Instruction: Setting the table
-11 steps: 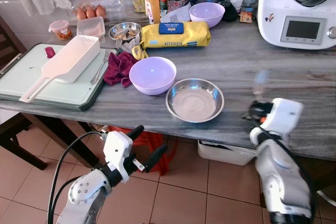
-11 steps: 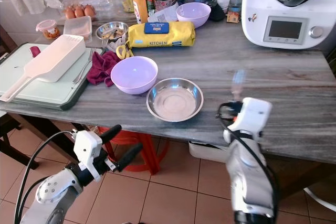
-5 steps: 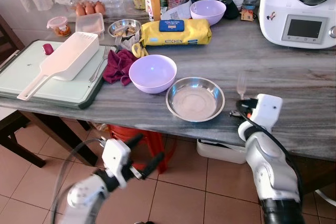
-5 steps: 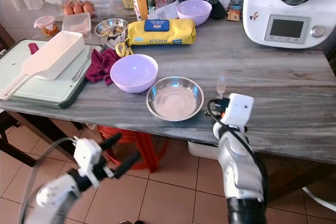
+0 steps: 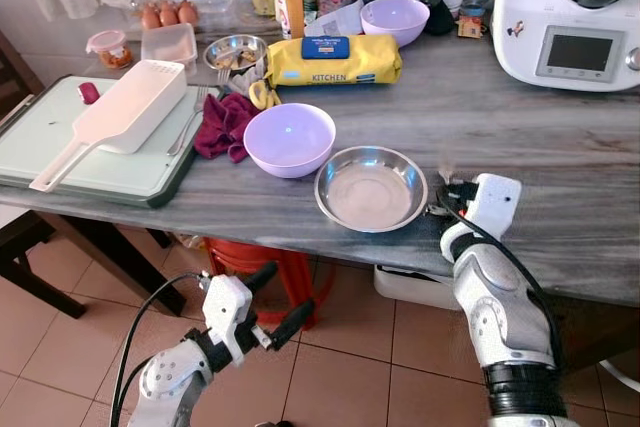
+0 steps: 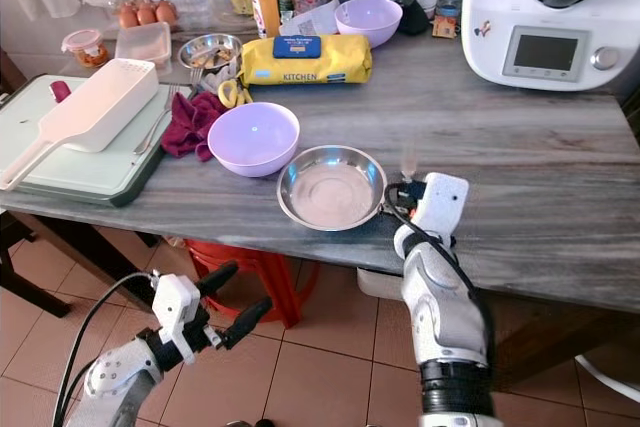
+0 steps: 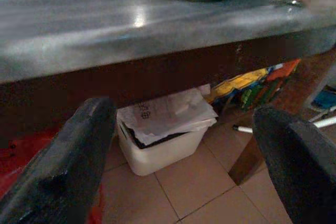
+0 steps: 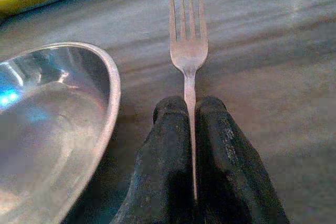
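Bright, even light; soft wrist views

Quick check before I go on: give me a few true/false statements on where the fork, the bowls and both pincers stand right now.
1. The right pincer is shut on the fork. True.
2. The fork lies inside the steel bowl. False: it is beside the bowl, over the tabletop.
3. The left pincer is open, below the table edge. True.
4. The lilac bowl near the steel bowl is stacked inside it. False: they sit side by side.
5. The fork's tines point back toward the robot. False: they point away, along the fingers.
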